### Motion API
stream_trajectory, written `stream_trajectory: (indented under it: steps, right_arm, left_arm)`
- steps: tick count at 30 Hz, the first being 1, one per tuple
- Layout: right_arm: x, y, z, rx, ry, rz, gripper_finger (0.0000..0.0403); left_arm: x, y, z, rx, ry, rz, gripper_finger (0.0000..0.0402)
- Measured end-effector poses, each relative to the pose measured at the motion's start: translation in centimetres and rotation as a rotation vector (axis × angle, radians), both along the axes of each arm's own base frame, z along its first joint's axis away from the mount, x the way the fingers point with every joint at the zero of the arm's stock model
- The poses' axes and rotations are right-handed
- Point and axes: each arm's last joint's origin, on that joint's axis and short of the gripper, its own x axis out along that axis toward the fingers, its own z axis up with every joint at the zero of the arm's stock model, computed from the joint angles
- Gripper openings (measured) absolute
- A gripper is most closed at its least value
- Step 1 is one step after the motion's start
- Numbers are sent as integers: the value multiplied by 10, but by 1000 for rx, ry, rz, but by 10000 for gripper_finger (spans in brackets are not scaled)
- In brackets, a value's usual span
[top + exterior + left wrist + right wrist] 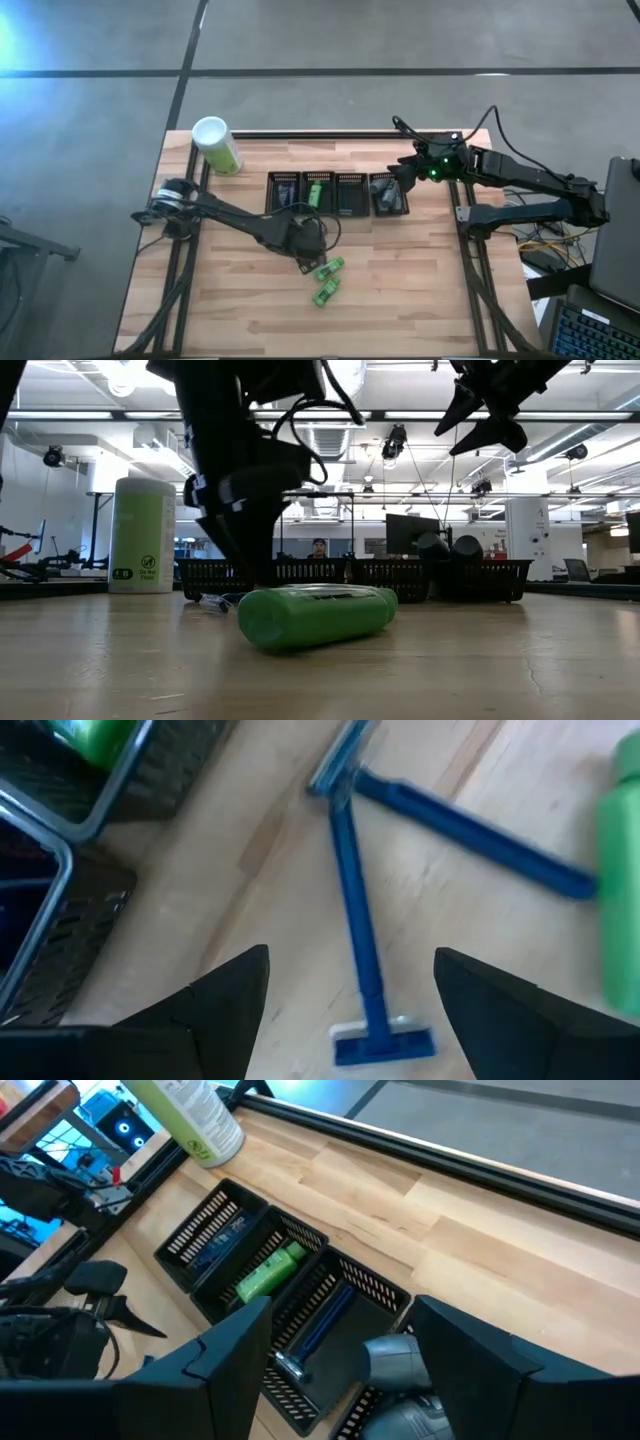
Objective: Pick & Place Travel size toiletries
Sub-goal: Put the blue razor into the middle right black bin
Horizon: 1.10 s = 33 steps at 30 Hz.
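high view: we see the left gripper (305,255) low over the table (400,300), just beside two green tubes (327,280) lying loose in front of the bins (338,193). the right gripper (408,175) hangs over the bin at the right end. the razors are too small to pick out here, hidden under the left arm.

low view: one green tube (315,616) lies on its side close to the lens, blocking much of what is behind it. we cannot tell from here which dark shape is which finger.

left wrist view: the left gripper (345,995) is spread wide, one razor (358,930) lying lengthwise between the fingers, a second razor (470,835) crossing it near the head. the risk, we judge, is that closing drags both, or that the thin handle slips flat under the tips. a tube edge (622,870) is cut off.

right wrist view: the right gripper (340,1360) is parted and empty above a bin holding grey bottles (400,1360). next bins hold a razor (320,1325), a green tube (268,1272), and dark tubes (215,1245). the bottles are partly hidden by the fingers.
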Motion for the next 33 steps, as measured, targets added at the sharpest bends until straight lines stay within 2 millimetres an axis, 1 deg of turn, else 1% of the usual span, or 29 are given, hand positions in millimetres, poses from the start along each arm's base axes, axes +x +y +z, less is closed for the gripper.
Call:
stream_trajectory:
  steps: [7,15,19,23,29,33]
  right_arm:
    - [1,0,-11,6,22,0,257]
    - [1,0,-14,2,31,0,276]
    - [0,-1,-14,-23,40,-8,285]
    - [1,-1,-12,-40,27,0,293]
    - [2,-2,-11,-57,24,-4,297]
    - [2,-2,-11,-66,28,-16,286]
  left_arm:
    - [-3,-2,-14,51,3,-128,288]
    - [-10,1,-25,47,21,-98,288]
    - [-10,2,-31,-6,-13,-83,281]
    - [-10,3,-34,-31,-37,-78,247]
    - [-8,5,-34,-34,-36,-117,168]
    - [-7,7,-34,-32,-38,-134,117]
